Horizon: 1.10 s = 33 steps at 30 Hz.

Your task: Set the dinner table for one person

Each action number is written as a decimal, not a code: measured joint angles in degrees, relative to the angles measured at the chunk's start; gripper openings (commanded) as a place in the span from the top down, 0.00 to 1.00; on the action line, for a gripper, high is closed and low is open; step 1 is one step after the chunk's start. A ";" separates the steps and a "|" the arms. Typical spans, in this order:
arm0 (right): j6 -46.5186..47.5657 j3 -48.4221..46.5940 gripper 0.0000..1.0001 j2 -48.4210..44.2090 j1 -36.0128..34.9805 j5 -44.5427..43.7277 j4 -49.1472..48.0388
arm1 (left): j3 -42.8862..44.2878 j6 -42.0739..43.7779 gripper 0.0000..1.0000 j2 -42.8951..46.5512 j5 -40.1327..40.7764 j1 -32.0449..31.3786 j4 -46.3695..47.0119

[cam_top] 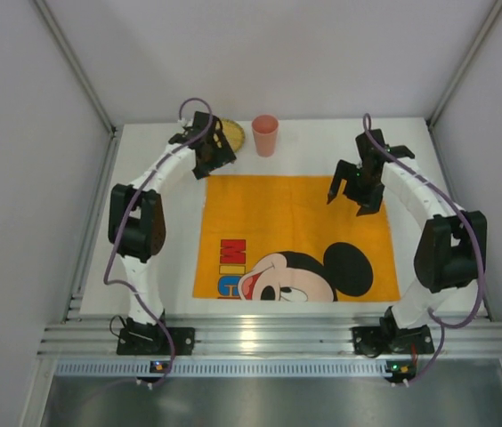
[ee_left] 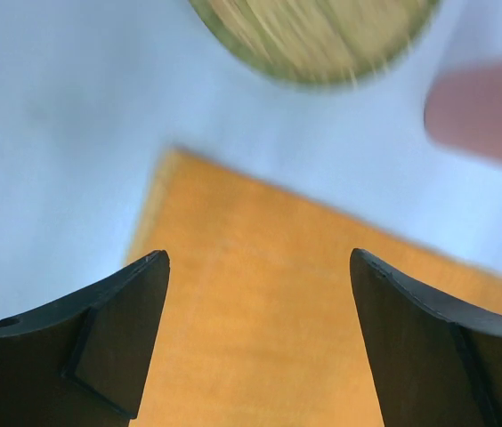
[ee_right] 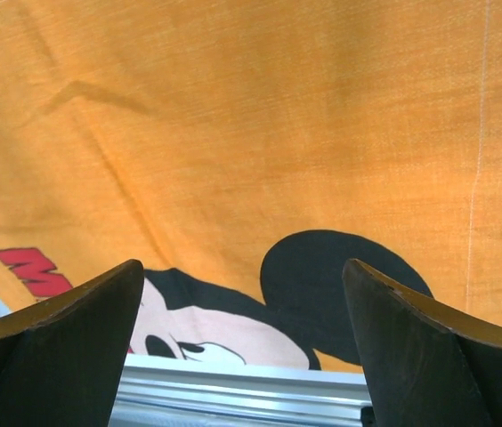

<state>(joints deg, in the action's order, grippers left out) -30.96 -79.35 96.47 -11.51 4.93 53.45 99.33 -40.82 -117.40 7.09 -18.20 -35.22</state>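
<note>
Left hand (ee_left: 255,267): jaws spread wide with nothing between them. It hangs above the far left corner of the placemat (cam_top: 295,222) and points out toward the plate (cam_top: 233,133), probably lined up to take it.
Right hand (ee_right: 242,271): also wide open and empty. It is poised over the right part of the mat with its camera looking back at the printed face and the rail (ee_right: 233,391), so it seems parked out of the left arm's way.
Placemat: orange, lying flat in the middle of the bench (cam_top: 322,147) with its print toward the near edge. It likely marks the one diner's place.
Plate: yellowish and round, on bare bench just past the mat's far left corner and partly hidden by the left hand in the top view. It is off the mat, so it is not yet set.
Cup (cam_top: 265,135): pink and upright, just to the right of the plate with a sliver of bench between them. It is also off the mat.
Bench: the white top carries everything, and the items sit along its far side.
Step in hand: probably fetching the plate first, since it is the nearest item to the open left hand.
</note>
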 measured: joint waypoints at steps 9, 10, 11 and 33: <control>-0.09 2.21 0.00 -5.07 0.00 4.50 -0.52 | -7.67 -5.51 0.09 -0.44 -10.03 20.11 17.81; -0.07 1.88 0.00 -5.14 0.00 5.09 -0.55 | -7.82 -6.32 0.09 -1.81 -12.15 20.59 20.22; -0.07 1.55 0.00 -5.14 0.00 5.40 -0.50 | -7.85 -7.08 0.09 -3.13 -13.79 20.70 22.56; -4.96 -43.52 0.00 26.51 -2.23 9.20 -0.33 | 14.21 -14.38 1.00 -28.79 -32.39 19.98 36.00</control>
<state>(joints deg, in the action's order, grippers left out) -35.92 -122.87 122.98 -13.74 14.13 53.12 113.54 -55.20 -146.19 -25.30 1.78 0.78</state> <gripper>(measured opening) 0.996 0.060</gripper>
